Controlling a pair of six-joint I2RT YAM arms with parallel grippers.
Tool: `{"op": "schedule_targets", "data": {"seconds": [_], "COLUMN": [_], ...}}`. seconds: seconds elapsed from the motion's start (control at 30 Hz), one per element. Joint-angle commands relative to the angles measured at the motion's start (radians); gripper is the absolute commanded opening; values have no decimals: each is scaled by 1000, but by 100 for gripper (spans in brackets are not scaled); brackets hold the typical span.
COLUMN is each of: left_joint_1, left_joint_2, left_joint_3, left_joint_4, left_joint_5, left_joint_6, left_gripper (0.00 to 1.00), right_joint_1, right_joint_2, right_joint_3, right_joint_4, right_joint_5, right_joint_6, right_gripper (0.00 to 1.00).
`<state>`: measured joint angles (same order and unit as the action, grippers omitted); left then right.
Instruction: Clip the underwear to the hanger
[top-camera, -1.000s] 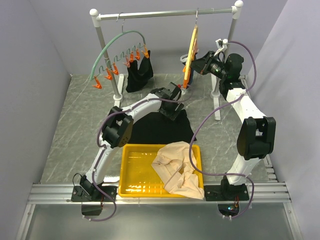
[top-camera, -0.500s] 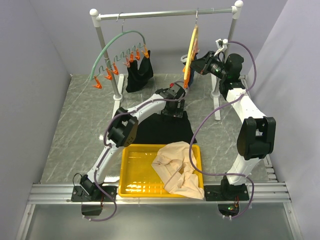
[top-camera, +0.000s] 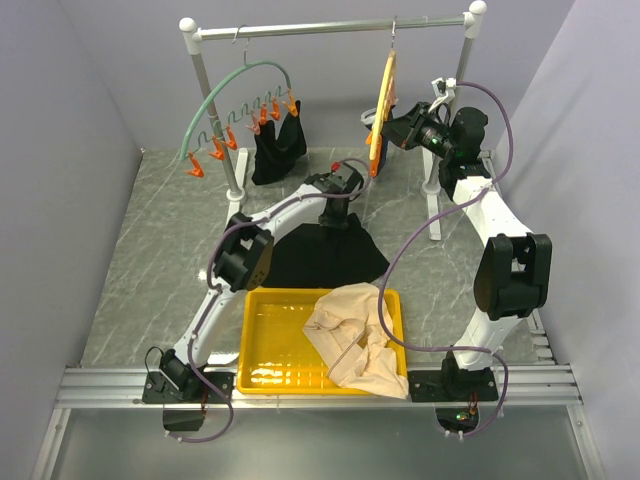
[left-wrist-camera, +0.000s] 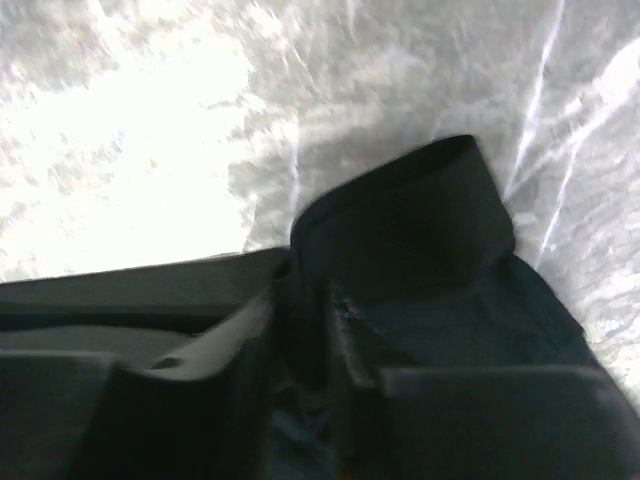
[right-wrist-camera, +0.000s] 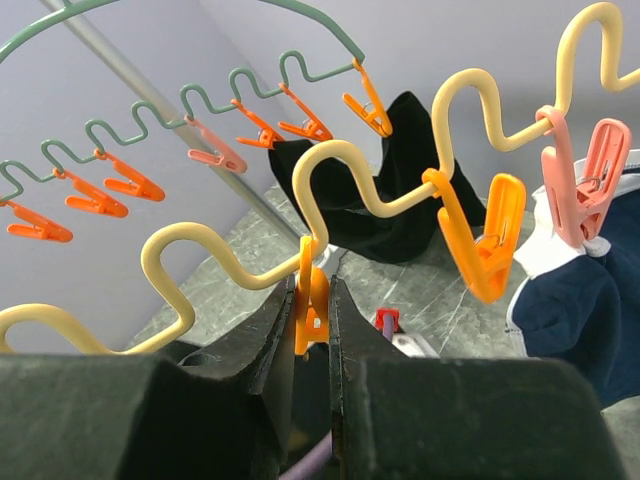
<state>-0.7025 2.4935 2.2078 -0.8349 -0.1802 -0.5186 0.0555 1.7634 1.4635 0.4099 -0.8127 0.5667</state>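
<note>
The black underwear (top-camera: 325, 255) lies on the marble table, its far edge bunched into a peak. My left gripper (top-camera: 340, 203) is closing on that edge. In the left wrist view a fold of the underwear (left-wrist-camera: 420, 230) stands between and beyond the dark fingers of the left gripper (left-wrist-camera: 305, 300). The pale yellow hanger (top-camera: 383, 100) hangs edge-on from the rail. My right gripper (top-camera: 392, 128) reaches it from the right. In the right wrist view the right gripper (right-wrist-camera: 310, 312) is shut on an orange clip (right-wrist-camera: 312, 285) that hangs from the hanger's wavy wire (right-wrist-camera: 380, 190).
A green hanger (top-camera: 225, 95) with orange clips holds a black garment (top-camera: 277, 145) at the back left. A yellow tray (top-camera: 270, 345) at the near edge holds a beige garment (top-camera: 355, 335). A navy white-trimmed garment (right-wrist-camera: 570, 290) hangs on the yellow hanger. The rail's left post (top-camera: 232, 180) stands behind the left arm.
The left gripper has moved down a little and is closing on the underwear's far edge. The right arm has stayed put.
</note>
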Motion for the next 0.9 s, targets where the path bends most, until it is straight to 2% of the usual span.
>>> {"op": "schedule_targets", "data": {"seconds": [0.0, 0.07, 0.2, 0.23, 0.3, 0.37, 0.4, 0.47, 0.5, 0.6, 0.63, 0.73, 0.87], "left_joint_1": [24, 26, 38, 49, 63, 69, 70, 72, 72, 74, 74, 74, 74], "left_joint_2": [134, 128, 52, 19, -105, -239, -308, -376, -405, -485, -493, -499, -486], "left_joint_3": [-68, -62, -82, -136, -219, -374, -461, -569, -680, -839, -859, -908, -941], "left_joint_4": [-46, -38, 38, 84, 282, 450, 593, 782, 982, 1227, 1335, 1526, 1721], "left_joint_5": [84, 79, 79, 81, 85, 109, 126, 156, 171, 220, 229, 248, 259], "left_joint_6": [-9, -1, 2, 0, 6, 26, 63, 104, 168, 285, 313, 402, 474], "left_gripper": [25, 9, 4, 2, 0, 0, 0, 0, 0, 0, 0, 0, 0], "right_joint_1": [-6, -8, -6, -6, -6, -8, -6, -6, -6, -6, -8, -6, -6], "right_joint_2": [-45, -44, -38, -38, -36, -33, -32, -30, -28, -27, -25, -28, -35], "right_joint_3": [-9, -9, -6, -5, -5, 0, 4, 6, 9, 14, 14, 14, 6], "right_joint_4": [4, 7, 10, 10, 17, 21, 23, 29, 33, 40, 43, 46, 49], "right_joint_5": [0, 0, 0, 0, -2, -5, -8, -14, -17, -25, -26, -28, -20], "right_joint_6": [-11, -8, -4, -2, 2, 7, 9, 15, 19, 28, 30, 38, 50], "right_gripper": [0, 0, 0, 0, 0, 0, 0, 0, 0, 0, 0, 0, 0]}}
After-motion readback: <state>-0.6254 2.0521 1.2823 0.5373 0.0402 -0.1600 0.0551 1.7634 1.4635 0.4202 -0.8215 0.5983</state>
